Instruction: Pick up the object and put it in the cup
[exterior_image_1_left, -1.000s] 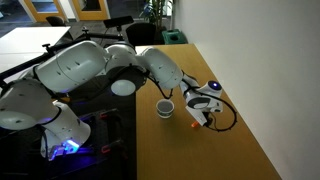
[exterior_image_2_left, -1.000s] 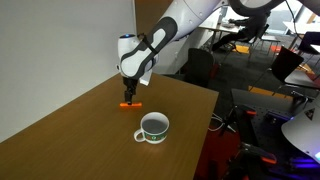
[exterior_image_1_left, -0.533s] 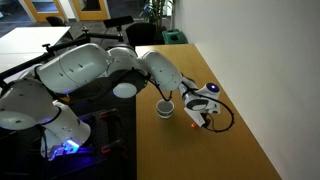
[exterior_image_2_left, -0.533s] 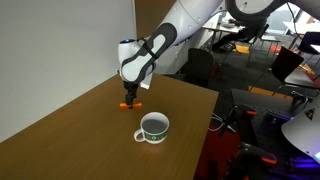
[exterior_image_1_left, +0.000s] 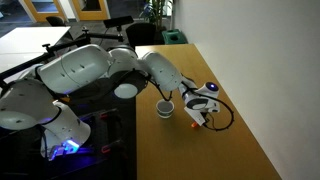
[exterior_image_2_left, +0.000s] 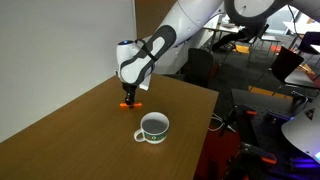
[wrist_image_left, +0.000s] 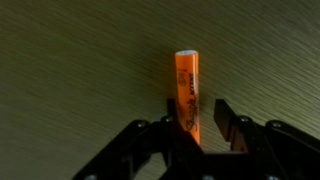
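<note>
Wrist view shows the orange marker (wrist_image_left: 187, 85) lying on the wooden table (wrist_image_left: 70, 60) between the gripper's (wrist_image_left: 198, 116) fingers; whether they clamp it, I cannot tell. Nothing is delivered: lifting and carrying to the cup (exterior_image_2_left: 153, 127), nearer and rightward, remain.

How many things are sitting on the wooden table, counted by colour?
Orange: 1, the slim orange stick
White-grey: 1, the small round white-grey cup with a dark inside
Total: 2
</note>
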